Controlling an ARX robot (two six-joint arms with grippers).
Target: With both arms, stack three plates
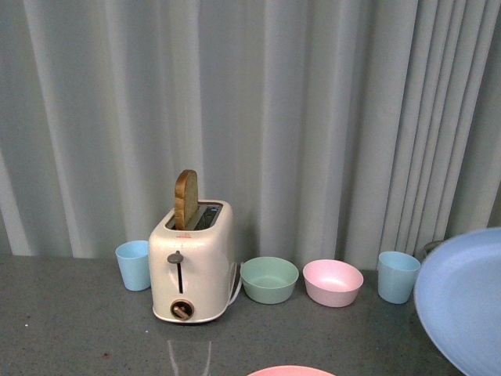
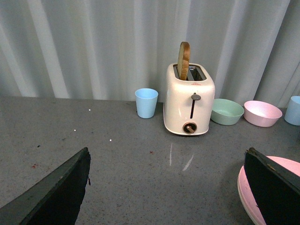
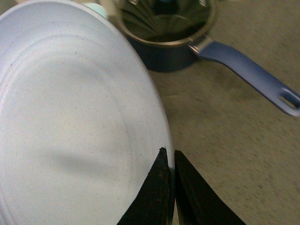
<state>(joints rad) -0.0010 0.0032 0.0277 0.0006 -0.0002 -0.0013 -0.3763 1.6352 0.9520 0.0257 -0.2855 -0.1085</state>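
Blue plate (image 1: 466, 301) hangs tilted at 4 o'clock, rim pinched by the right gripper (image 3: 168, 154); left gripper (image 2: 167, 154) gapes empty. Level it before lowering onto the pink plate (image 1: 291, 370) at 6 o'clock (edge grip might slip).

Your view shows a light blue plate (image 1: 463, 305) and a pink plate (image 1: 290, 370). The surface (image 1: 70, 329) is speckled dark grey. The toaster (image 1: 193, 262) is cream, its toast (image 1: 185, 200) brown. There's a green bowl (image 1: 269, 280), a pink bowl (image 1: 333, 282) and a dark blue saucepan (image 3: 164, 51).
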